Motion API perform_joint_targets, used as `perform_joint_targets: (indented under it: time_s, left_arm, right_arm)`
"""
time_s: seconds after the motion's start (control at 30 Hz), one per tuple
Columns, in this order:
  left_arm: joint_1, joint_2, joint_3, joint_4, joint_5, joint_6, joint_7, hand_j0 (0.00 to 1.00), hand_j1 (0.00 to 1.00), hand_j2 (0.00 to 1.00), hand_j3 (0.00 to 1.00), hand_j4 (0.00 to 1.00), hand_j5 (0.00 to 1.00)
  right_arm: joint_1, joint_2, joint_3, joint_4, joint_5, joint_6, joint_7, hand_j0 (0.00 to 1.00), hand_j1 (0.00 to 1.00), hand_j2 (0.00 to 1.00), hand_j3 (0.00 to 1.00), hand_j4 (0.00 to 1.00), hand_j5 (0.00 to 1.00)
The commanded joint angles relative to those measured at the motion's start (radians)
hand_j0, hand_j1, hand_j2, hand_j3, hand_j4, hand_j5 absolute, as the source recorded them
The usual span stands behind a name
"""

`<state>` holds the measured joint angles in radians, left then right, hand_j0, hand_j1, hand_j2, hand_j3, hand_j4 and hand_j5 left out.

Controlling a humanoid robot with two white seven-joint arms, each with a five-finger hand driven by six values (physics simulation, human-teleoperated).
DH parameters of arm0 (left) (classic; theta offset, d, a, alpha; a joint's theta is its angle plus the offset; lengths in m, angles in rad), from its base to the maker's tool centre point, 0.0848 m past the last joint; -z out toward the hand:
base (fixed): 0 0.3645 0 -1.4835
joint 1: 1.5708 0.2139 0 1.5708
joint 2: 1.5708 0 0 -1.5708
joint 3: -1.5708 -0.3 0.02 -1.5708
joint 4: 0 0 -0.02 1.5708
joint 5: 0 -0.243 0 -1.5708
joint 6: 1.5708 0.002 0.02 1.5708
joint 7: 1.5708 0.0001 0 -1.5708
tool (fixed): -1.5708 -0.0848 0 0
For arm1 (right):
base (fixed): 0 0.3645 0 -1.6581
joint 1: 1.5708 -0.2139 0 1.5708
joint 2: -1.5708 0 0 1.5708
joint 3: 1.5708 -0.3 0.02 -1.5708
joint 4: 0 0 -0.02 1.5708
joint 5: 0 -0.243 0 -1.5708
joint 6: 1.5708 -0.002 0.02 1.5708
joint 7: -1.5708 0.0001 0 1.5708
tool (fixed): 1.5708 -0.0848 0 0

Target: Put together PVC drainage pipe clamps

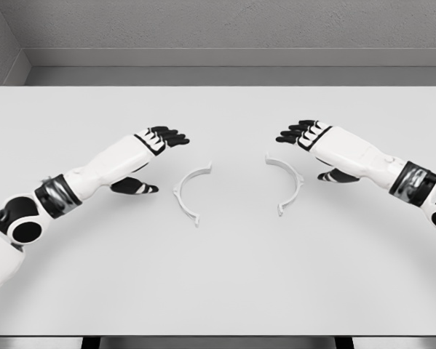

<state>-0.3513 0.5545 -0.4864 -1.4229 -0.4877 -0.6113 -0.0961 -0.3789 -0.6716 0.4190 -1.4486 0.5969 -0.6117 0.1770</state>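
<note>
1. Two clamp halves lie flat on the table [218, 291], near its middle. The left clamp half [190, 192] is a thin white arc bowed toward the left arm, with a small flat tab at each end and a little nub on the outer side of the curve.
2. The right clamp half [287, 184] is its mirror: the same slim white arc, bowed toward the right arm, with its tabs at the upper left and lower ends. The open sides of the two arcs face each other across a bare gap, and they do not touch.
3. Both pieces look like smooth, matte plastic. No brand, label or writing can be read on them.
4. The left hand [156, 149] hovers just to the upper left of the left clamp half, with black fingers stretched out and relaxed and the thumb hanging apart below. It holds nothing.
5. The right hand [312, 142] sits just beside the right clamp half, to its upper right. Its fingers are likewise extended and loose, the thumb is spread beneath, and it grasps nothing.
6. Both arms have glossy white shells with black joints and a dark metallic band at the forearm.
7. The tabletop is a plain, pale, even surface. Behind it stands a rough grey wall [232, 22] with a lighter baseboard strip.
8. Nothing lies between either hand and its nearer clamp half.
</note>
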Motion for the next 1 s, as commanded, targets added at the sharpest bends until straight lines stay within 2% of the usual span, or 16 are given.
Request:
perform_joint_targets:
  time_s: [0.0,0.07,0.17,0.43,0.5,0.97]
  left_arm:
    - [-0.002,-0.018,-0.007,0.027,0.001,0.000,-0.001,1.00,1.00,1.00,1.00,1.00,1.00]
    - [-0.014,-0.039,-0.018,0.055,0.001,0.000,-0.001,1.00,1.00,1.00,1.00,1.00,1.00]
    - [-0.014,-0.047,-0.020,0.064,0.001,0.000,-0.002,1.00,1.00,1.00,1.00,1.00,1.00]
    - [-0.025,-0.068,-0.023,0.101,0.000,0.000,-0.002,1.00,1.00,1.00,1.00,1.00,1.00]
    - [-0.029,-0.085,-0.024,0.113,-0.008,0.000,-0.002,1.00,1.00,1.00,1.00,1.00,1.00]
    - [-0.037,-0.107,-0.037,0.144,-0.014,0.000,-0.002,1.00,1.00,1.00,1.00,1.00,1.00]
  right_arm:
    - [-0.002,0.024,0.007,0.037,0.006,0.001,-0.001,1.00,1.00,1.00,1.00,1.00,1.00]
    - [-0.011,0.027,0.017,0.048,0.006,0.001,-0.001,1.00,1.00,1.00,1.00,1.00,1.00]
    - [-0.031,0.038,0.038,0.085,0.008,0.001,-0.001,1.00,1.00,1.00,1.00,1.00,1.00]
    - [-0.041,0.053,0.044,0.114,0.015,0.001,-0.001,1.00,1.00,1.00,1.00,1.00,1.00]
    - [-0.055,0.063,0.060,0.140,0.017,0.001,-0.002,1.00,1.00,1.00,1.00,1.00,1.00]
    - [-0.074,0.073,0.072,0.182,0.024,0.001,-0.002,1.00,1.00,1.00,1.00,1.00,1.00]
